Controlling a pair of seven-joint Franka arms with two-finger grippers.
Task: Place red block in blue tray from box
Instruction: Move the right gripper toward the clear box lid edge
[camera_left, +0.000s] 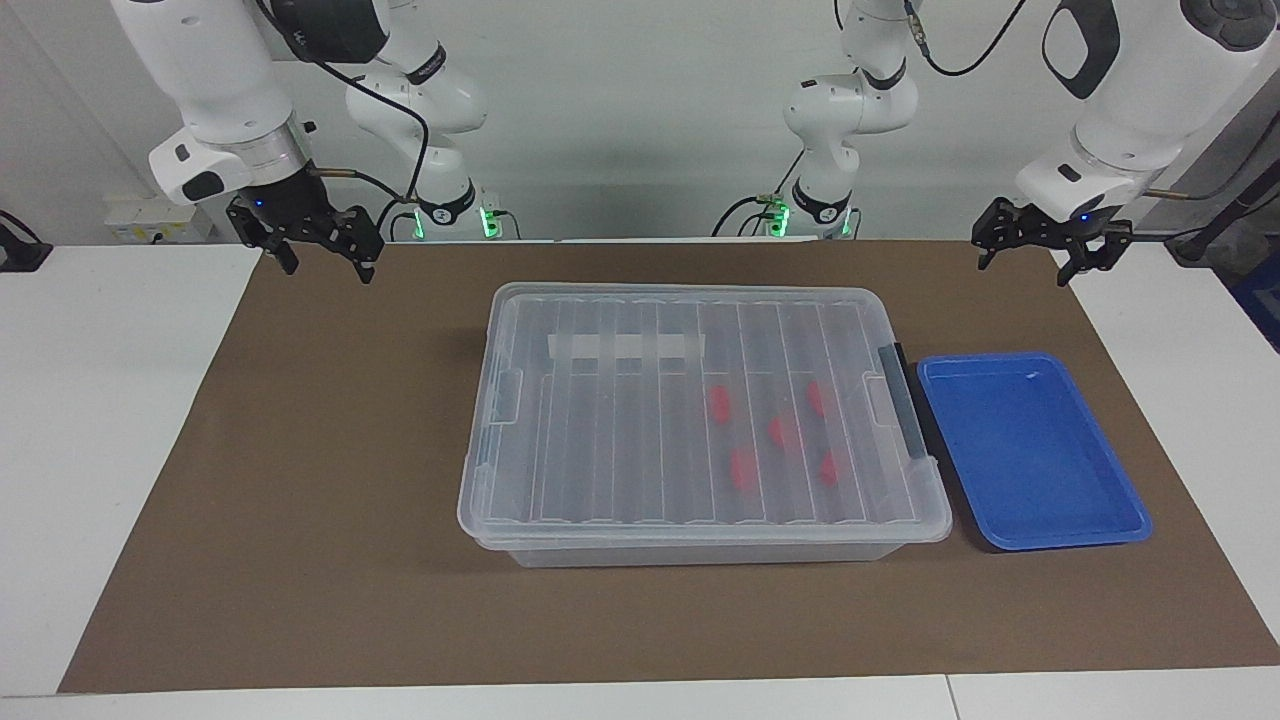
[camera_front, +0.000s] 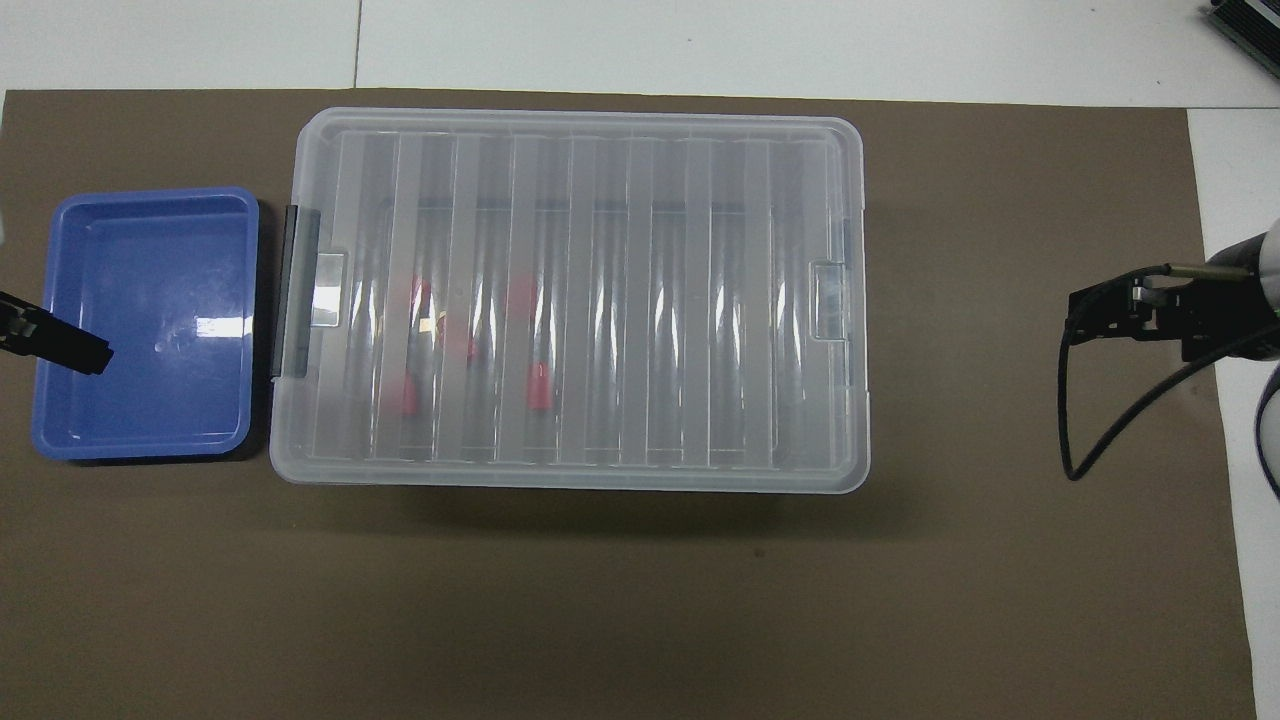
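Five red blocks (camera_left: 783, 431) — small, chunky, blurred by the ribbed clear lid, so the count is probably five — lie inside the box (camera_left: 600, 440), centre of the facing view. The lid is on. Just beside its dark grey clip sits the blue tray (camera_left: 1030, 450), shallow, glossy, round-cornered, on the brown mat over the bench (camera_left: 120, 400). Left pincer (camera_left: 1050, 255), upper right of frame, and right pincer (camera_left: 318, 250), upper left, both hang spread apart, gripping nothing.

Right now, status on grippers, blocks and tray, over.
Left gripper open, up near the blue tray; right gripper open, waiting at its end. Red blocks in the box. Lid on, blocking access. Tray empty.
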